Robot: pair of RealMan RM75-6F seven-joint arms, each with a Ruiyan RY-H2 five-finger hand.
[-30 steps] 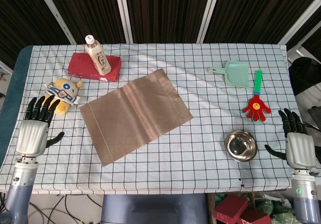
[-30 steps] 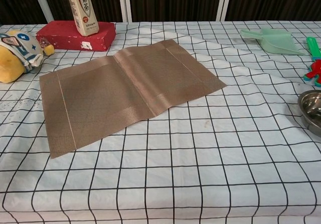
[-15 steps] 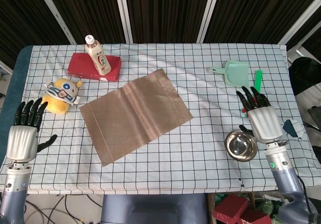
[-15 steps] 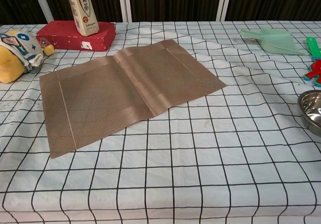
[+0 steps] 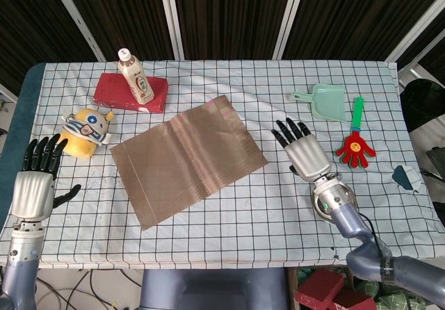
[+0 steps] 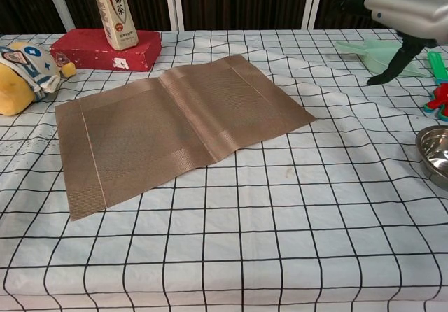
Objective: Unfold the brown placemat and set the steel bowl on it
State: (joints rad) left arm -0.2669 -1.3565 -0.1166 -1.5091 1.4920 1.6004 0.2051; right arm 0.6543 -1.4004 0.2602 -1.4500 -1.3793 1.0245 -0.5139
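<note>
The brown placemat (image 5: 188, 160) (image 6: 175, 126) lies unfolded and flat in the middle of the checked tablecloth, with a crease down its centre. The steel bowl (image 6: 436, 154) sits to its right near the table's front edge; in the head view my right forearm covers most of it. My right hand (image 5: 301, 151) (image 6: 408, 5) hovers open, fingers spread, between the mat's right corner and the bowl, holding nothing. My left hand (image 5: 35, 185) is open at the table's left edge, apart from the mat.
A red box (image 5: 132, 91) with a milk-tea bottle (image 5: 135, 76) on it stands at the back left. A yellow plush toy (image 5: 87, 131) lies left of the mat. A green dustpan (image 5: 323, 101) and a red hand-shaped clapper (image 5: 356, 144) lie at the right.
My right hand has swung from the table's right edge leftward, past the bowl, toward the mat's right corner. My left hand drew back slightly along the left edge.
</note>
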